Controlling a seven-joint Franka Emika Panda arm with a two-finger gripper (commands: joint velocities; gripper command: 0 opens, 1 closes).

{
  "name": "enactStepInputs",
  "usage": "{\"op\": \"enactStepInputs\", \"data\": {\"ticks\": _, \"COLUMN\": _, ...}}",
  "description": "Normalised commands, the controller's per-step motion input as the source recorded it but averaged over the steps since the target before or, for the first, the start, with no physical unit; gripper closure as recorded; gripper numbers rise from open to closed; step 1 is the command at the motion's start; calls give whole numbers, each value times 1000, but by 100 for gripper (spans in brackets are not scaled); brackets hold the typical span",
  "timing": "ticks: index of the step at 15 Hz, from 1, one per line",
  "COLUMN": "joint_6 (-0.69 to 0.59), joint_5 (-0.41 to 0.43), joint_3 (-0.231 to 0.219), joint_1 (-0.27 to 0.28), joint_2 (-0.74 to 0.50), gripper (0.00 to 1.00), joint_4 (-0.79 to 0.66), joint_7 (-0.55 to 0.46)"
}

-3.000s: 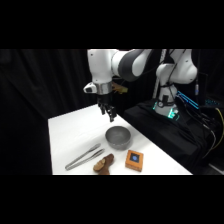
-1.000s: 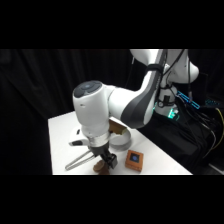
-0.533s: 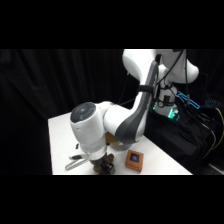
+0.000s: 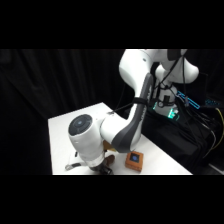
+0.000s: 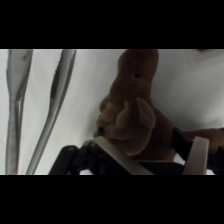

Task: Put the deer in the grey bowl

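The table (image 4: 62, 130) is white. The deer (image 5: 132, 117) lies on it, brown and lumpy. Just beside the deer lie the tongs (image 5: 37, 107), two long shiny arms side by side. A small orange block (image 4: 134, 160) with a blue middle sits on the table too, near the front edge.

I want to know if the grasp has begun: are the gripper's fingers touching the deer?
Cannot tell. In the wrist view the deer sits between the two fingers, overlapping both, but no contact or gap shows plainly. The side view hides it behind the arm.
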Motion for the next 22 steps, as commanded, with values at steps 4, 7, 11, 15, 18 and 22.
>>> {"op": "enactStepInputs", "data": {"ticks": 4, "joint_6": -149, "joint_5": -96, "joint_3": 0, "joint_1": 77, "joint_2": 59, "gripper": 43, "joint_4": 194, "joint_7": -11}}
{"op": "enactStepInputs", "data": {"ticks": 7, "joint_6": -148, "joint_5": -74, "joint_3": 8, "joint_1": 49, "joint_2": 46, "gripper": 67, "joint_4": 188, "joint_7": 15}}
{"op": "enactStepInputs", "data": {"ticks": 11, "joint_6": -149, "joint_5": -25, "joint_3": 30, "joint_1": -21, "joint_2": 48, "gripper": 96, "joint_4": 191, "joint_7": -26}}
{"op": "enactStepInputs", "data": {"ticks": 15, "joint_6": -139, "joint_5": -43, "joint_3": 1, "joint_1": -11, "joint_2": -93, "gripper": 97, "joint_4": 37, "joint_7": 22}}
{"op": "enactStepInputs", "data": {"ticks": 18, "joint_6": -137, "joint_5": -117, "joint_3": -40, "joint_1": 54, "joint_2": -401, "gripper": 97, "joint_4": -244, "joint_7": 114}}
{"op": "enactStepInputs", "data": {"ticks": 22, "joint_6": -176, "joint_5": -151, "joint_3": -63, "joint_1": 56, "joint_2": -565, "gripper": 97, "joint_4": -381, "joint_7": 146}}
